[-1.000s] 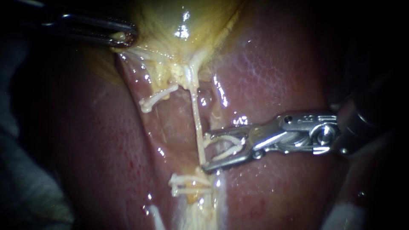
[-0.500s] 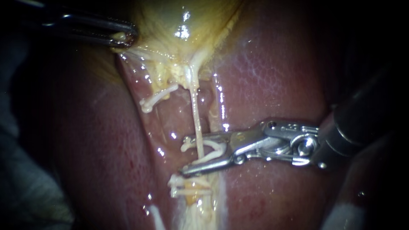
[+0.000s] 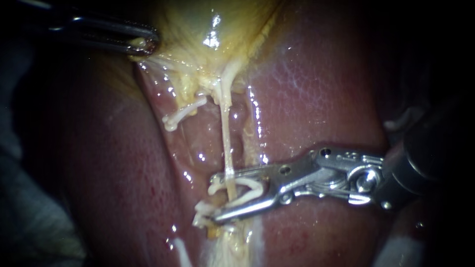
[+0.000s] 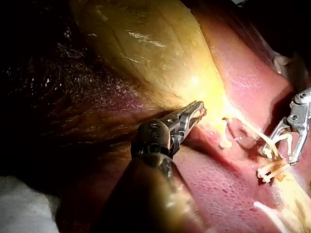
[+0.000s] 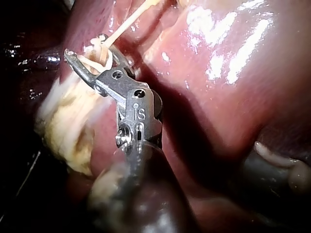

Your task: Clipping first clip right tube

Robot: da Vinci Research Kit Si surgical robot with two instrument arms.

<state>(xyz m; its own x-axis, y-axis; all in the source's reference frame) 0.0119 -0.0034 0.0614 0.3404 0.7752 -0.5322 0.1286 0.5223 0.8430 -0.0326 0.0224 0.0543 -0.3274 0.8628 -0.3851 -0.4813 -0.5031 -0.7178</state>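
The thin pale right tube [image 3: 226, 143] runs from the yellow gallbladder [image 3: 213, 29] down over the liver [image 3: 316, 89]. My right instrument [image 3: 215, 197] comes in from the right. Its jaws stand wide apart and hold an open white clip [image 3: 250, 186]. The tube passes between the clip's legs, just above two earlier clips [image 3: 202, 217]. The right wrist view shows the same jaws [image 5: 83, 54] and clip [image 5: 99, 57] around the tube [image 5: 127, 22]. My left instrument [image 3: 144, 45] is shut on the gallbladder's edge, also seen in the left wrist view [image 4: 198, 112].
To the left of the right tube, a short tube stub [image 3: 190, 109] bears its own white clip [image 3: 169, 122]. Wet red liver [image 4: 218, 194] lies on both sides of the groove. Pale fatty tissue [image 5: 65, 131] sits beside my right instrument's jaws.
My right instrument has moved left until its jaws straddle the tube, then slid down it towards the lower clips. The jaw gap looks unchanged. My left instrument has not moved.
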